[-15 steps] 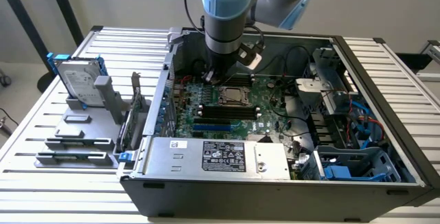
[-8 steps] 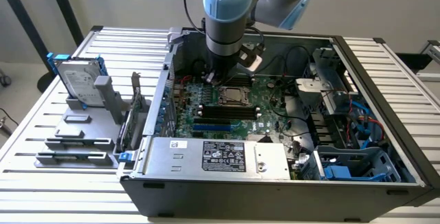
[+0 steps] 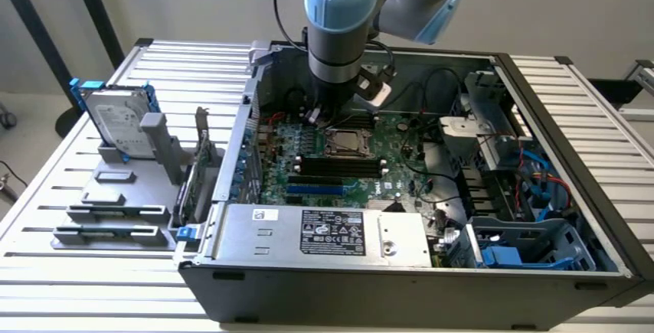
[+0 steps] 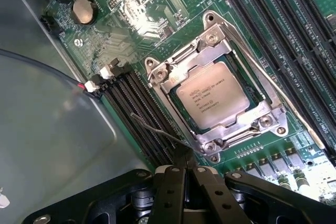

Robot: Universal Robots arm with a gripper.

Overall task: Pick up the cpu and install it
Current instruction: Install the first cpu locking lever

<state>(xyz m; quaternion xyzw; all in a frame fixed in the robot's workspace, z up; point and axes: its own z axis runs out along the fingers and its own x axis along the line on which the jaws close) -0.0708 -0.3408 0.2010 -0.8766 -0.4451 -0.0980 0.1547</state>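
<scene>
One arm reaches down from above into the open computer case (image 3: 572, 272), its blue-capped joint upright over the motherboard (image 3: 338, 157) and its wrist pointing almost straight down. The claw (image 4: 184, 174) hangs low over the board with its two black fingers (image 4: 169, 192) pressed together, tips meeting, and nothing pinched between them.

Just beyond the fingertips lies the cpu (image 4: 212, 98), its silver-grey top facing up, seated flat inside the metal socket frame (image 4: 262, 121). The claw does not touch it; the tips sit near the frame's closest corner, by a thin wire lever (image 4: 155, 128) that juts out from that corner. Long black memory slots (image 4: 142, 116) run alongside the socket, close to the claw on one side, with more on the far side of the frame.

Well apart from the claw, outside the case on the slatted desk (image 3: 41, 195), a silver hard drive (image 3: 115, 122) with blue brackets stands upright in a grey holder.
</scene>
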